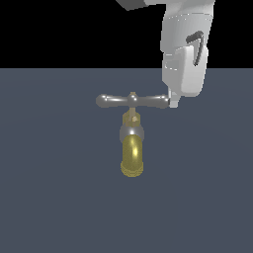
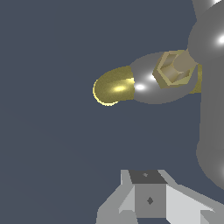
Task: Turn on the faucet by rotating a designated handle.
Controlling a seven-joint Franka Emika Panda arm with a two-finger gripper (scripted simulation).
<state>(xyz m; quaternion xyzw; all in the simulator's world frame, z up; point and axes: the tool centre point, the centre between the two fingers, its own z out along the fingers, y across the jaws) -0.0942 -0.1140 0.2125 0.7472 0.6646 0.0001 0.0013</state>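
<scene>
While the faucet (image 1: 132,148) aims its spout down, your handle (image 1: 132,101) lies level across the exterior view, gripper (image 1: 173,101) at its right end, grip state indeterminable

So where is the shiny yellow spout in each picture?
Exterior view: the spout hangs in the middle of the picture, curving down below the silver handle.
Wrist view: the spout sticks out sideways from the grey collar, above the gripper.
Shared landmark: the grey collar that the spout comes out of shows in both views.
</scene>
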